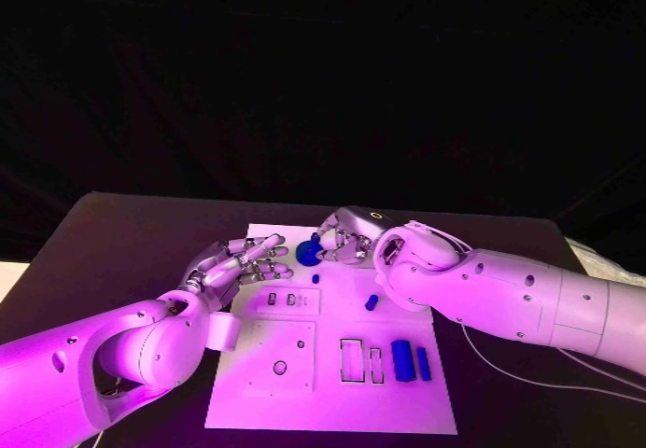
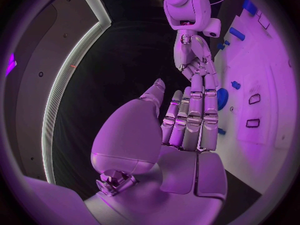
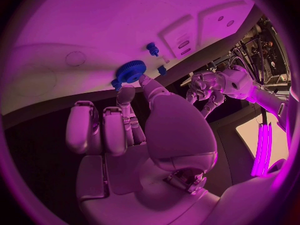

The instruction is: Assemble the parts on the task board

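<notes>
Near the front edge of the task board [image 1: 330,411], two blue cylindrical parts [image 1: 411,359] were seen lying side by side toward the board's right edge, just beside two upright rectangular slots [image 1: 361,360]. Farther back, a small blue peg [image 1: 371,301] stood close to the right edge, and another small blue peg [image 1: 315,277] was found beyond it, nearer the middle. At the board's far edge a blue gear [image 1: 310,252] was being reached for by the right hand [image 1: 346,239] with thumb and one finger, its teeth being visible in the right wrist view [image 3: 131,71] against the white plate; the remaining fingers of that hand were curled in beside it. The left hand [image 1: 240,266] was held over the board's left edge, close to the gear but holding nothing, its fingers stretched out and laid side by side.
</notes>
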You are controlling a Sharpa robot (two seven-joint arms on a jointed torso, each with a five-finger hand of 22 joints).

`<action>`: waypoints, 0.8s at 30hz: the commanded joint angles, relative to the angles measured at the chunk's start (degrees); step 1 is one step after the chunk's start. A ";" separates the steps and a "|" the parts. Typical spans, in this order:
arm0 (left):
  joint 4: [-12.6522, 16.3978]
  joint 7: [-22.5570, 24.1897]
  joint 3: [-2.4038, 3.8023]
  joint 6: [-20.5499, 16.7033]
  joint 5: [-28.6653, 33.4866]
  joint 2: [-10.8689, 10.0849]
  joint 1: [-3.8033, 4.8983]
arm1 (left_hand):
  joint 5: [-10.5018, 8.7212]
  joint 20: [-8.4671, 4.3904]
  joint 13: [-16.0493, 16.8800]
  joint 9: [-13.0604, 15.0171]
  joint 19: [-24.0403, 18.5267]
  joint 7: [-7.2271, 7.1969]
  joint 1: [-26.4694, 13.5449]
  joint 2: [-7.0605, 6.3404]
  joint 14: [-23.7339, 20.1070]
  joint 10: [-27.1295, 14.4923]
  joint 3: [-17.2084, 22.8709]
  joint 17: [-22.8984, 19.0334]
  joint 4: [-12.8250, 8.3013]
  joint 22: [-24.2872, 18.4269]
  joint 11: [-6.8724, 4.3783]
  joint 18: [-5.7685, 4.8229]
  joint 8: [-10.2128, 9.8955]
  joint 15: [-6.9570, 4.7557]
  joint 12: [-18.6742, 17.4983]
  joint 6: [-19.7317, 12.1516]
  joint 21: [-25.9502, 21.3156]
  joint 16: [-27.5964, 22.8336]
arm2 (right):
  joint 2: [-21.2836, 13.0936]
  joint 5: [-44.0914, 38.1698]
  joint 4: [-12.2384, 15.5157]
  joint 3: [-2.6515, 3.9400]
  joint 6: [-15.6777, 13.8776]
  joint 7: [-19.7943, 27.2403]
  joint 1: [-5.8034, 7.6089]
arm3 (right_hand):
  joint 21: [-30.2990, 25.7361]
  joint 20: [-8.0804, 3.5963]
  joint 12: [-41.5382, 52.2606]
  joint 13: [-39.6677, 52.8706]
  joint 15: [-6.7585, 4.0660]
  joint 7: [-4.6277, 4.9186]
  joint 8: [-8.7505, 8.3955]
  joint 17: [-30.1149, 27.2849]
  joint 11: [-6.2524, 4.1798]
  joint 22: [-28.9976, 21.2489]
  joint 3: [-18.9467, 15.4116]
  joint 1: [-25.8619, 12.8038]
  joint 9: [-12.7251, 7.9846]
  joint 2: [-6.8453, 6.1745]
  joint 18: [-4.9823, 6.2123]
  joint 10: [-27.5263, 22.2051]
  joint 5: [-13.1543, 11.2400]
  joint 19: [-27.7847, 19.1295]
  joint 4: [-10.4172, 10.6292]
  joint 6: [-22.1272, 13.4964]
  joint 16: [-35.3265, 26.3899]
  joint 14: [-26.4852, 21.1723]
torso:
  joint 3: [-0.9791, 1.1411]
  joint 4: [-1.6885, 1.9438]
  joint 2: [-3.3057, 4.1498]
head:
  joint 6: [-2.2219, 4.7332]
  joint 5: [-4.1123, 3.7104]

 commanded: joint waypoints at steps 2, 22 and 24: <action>-0.18 0.33 0.03 1.29 -0.53 -0.24 0.07 | 0.14 -0.14 0.07 -0.02 0.43 0.02 -0.02 0.38 -0.33 0.33 -0.06 0.10 -0.43 -0.10 -0.12 0.57 -0.30 0.01 -0.24 0.55 -0.18 0.38 | -4.31 6.80 1.89 0.26 -2.22 9.41 0.31 | 0.29 0.06 2.07 1.74 0.32 -0.34 0.55 0.83 -0.23 1.05 0.35 1.40 0.34 0.70 -0.99 1.25 0.66 0.56 -0.39 1.25 0.18 2.92 | 0.31 -0.52 -0.42 | -0.04 0.37; -2.22 1.00 -0.03 2.97 -4.19 -0.75 -0.06 | 0.15 -0.26 0.23 0.12 0.11 -0.81 -0.46 0.93 -1.24 2.68 0.58 0.48 -0.88 -0.42 -0.79 0.58 0.17 -0.22 0.19 2.59 -0.85 -0.37 | -16.55 16.07 -2.64 0.23 3.51 24.45 -1.27 | 0.82 -0.14 11.93 10.38 0.14 -0.57 0.75 3.11 -0.43 1.99 0.41 3.54 0.68 -0.27 -1.15 5.22 1.61 0.87 -2.82 3.23 1.67 3.51 | 2.14 -2.51 -1.63 | -0.17 -0.59; -2.37 0.99 -0.04 3.00 -4.16 -0.69 -0.09 | 0.14 -0.26 0.22 0.12 0.09 -0.81 -0.48 0.93 -1.26 2.72 0.59 0.49 -0.89 -0.43 -0.80 0.58 0.16 -0.22 0.18 2.62 -0.87 -0.40 | -16.70 16.10 -3.17 0.22 4.00 24.11 -1.67 | 0.85 -0.15 13.23 11.51 0.14 -0.58 0.66 3.27 -0.43 2.06 0.12 3.38 0.66 -0.45 -1.17 5.71 1.62 0.90 -2.85 3.19 1.78 3.54 | 2.27 -2.58 -1.64 | -0.09 -0.66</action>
